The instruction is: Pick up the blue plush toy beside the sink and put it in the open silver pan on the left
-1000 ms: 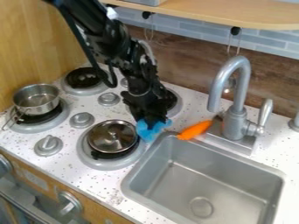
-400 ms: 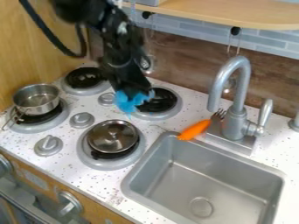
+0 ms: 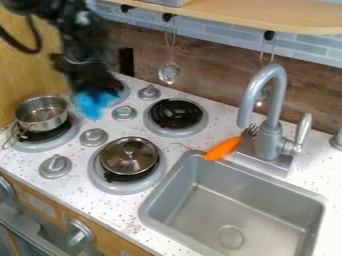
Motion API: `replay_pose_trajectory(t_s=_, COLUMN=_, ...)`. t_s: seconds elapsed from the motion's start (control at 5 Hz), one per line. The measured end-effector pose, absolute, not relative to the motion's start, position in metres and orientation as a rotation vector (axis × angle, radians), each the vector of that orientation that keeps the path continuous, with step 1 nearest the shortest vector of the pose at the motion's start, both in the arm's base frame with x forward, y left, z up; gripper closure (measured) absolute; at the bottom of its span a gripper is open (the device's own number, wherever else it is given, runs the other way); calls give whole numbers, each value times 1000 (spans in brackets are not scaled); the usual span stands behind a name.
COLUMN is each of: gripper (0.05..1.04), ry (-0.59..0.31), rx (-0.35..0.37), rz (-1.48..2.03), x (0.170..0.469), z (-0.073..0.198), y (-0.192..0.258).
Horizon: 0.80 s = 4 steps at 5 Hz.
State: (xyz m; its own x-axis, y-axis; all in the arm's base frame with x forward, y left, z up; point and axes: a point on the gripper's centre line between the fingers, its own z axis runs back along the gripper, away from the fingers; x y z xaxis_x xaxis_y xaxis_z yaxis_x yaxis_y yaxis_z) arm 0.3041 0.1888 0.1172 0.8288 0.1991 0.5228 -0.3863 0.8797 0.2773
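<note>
The black gripper (image 3: pixel 93 92) hangs at the upper left, above the back-left burner. It is shut on a crumpled blue cloth (image 3: pixel 95 103), which dangles from its tip and partly covers that burner. Below and to the left, a silver pot (image 3: pixel 41 114) sits on the front-left burner. A small pan with a lid (image 3: pixel 129 156) rests on the front-right burner. The back-right burner (image 3: pixel 176 114) is bare, its black coil showing.
Stove knobs (image 3: pixel 124 113) stand between the burners. At the right are a grey sink (image 3: pixel 230 205) and a tall faucet (image 3: pixel 270 115). A fork with an orange handle (image 3: pixel 223 148) lies by the sink's back edge. Utensils hang under the wooden shelf (image 3: pixel 267 15).
The gripper has moved left and up across the stove, carrying the blue cloth from beside the lidded pan to over the back-left burner. The pots have stayed in place.
</note>
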Motion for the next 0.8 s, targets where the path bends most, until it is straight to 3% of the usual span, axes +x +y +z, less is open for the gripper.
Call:
replay_pose_trajectory(t_s=0.4, gripper=761, ry=-451, rx=397, rz=438, x=292, z=99, y=280)
replay_pose_trajectory(t_s=0.8, gripper=761, ry=-491, rx=368, rz=468, x=306, z=91, y=339)
